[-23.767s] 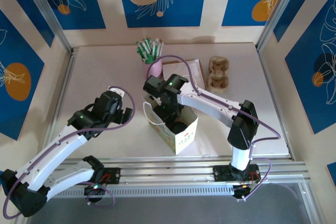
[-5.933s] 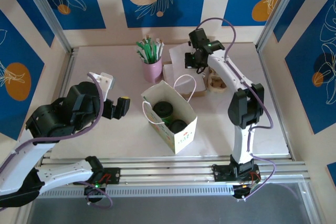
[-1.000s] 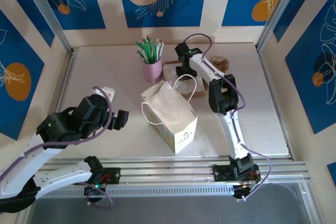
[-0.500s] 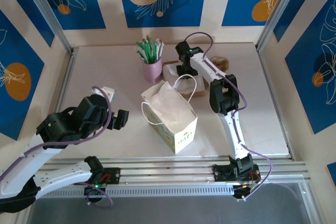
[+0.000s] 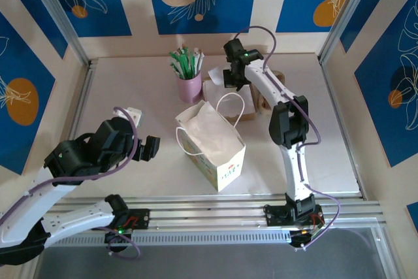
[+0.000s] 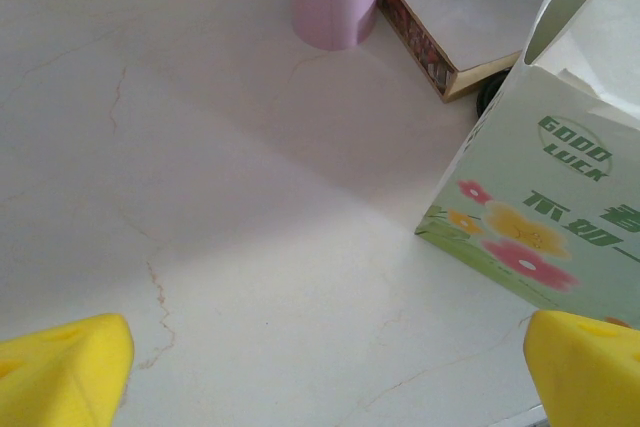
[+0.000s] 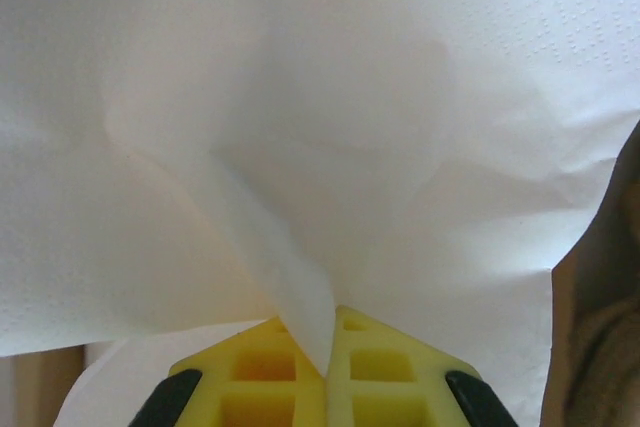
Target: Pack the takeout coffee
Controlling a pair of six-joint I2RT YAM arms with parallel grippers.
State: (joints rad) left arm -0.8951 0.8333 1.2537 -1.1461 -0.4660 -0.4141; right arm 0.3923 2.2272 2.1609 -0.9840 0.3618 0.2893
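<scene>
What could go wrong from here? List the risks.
The right gripper pinches only a thin fold of the napkin; it could slip or tear. On the way to the bag, the loose napkin might snag the upright handle or brush the pink cup.

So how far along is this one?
Done: white paper covers the paper bag's opening, so the coffee cannot be checked. In hand: the right gripper is shut on a napkin by the napkin box. Left: probably dropping that napkin into the bag; the left gripper hangs open beside it.
</scene>
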